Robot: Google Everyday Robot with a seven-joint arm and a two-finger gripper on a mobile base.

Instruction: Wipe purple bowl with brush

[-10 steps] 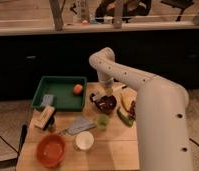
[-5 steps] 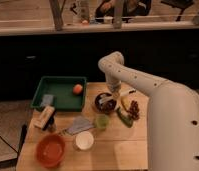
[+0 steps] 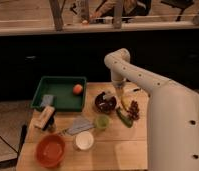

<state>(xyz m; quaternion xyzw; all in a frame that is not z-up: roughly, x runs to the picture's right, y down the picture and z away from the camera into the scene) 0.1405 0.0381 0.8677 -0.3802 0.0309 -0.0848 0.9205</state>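
Claw (image 3: pixel 111 95) — now over purple bowl (image 3: pixel 101 105)

The gripper (image 3: pixel 114 94) hangs over the small bowl (image 3: pixel 105 104), right of the tray (image 3: pixel 63 100), with the cup (image 3: pixel 84 140) front-left.

The white arm (image 3: pixel 143 80) reaches forward, elbow raised, its hand (image 3: pixel 112 96) hanging straight down below.

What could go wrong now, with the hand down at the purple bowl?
The hand is at the purple bowl; a hard push might tip or slide it. The green cup stands close in front and could be hit. The grapes lie near the arm and could scatter.
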